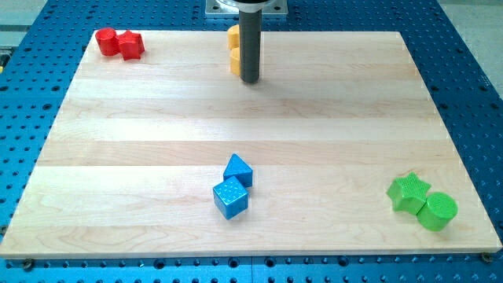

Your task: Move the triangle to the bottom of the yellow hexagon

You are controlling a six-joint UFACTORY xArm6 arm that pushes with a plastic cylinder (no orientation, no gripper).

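A blue triangle block point(238, 170) lies low on the board near its middle, touching a blue cube point(230, 198) just below it. Two yellow blocks stand at the view's top centre, an upper one point(233, 35) and a lower one point(234, 61). Both are partly hidden behind my rod, so I cannot tell which is the hexagon. My tip point(250, 80) rests on the board just right of and below the lower yellow block, far above the blue blocks.
Two red blocks point(106, 41) point(131, 45) sit touching at the board's top left corner. A green star point(409, 192) and a green cylinder point(437, 211) sit touching at the bottom right. The wooden board point(118, 157) lies on a blue perforated table.
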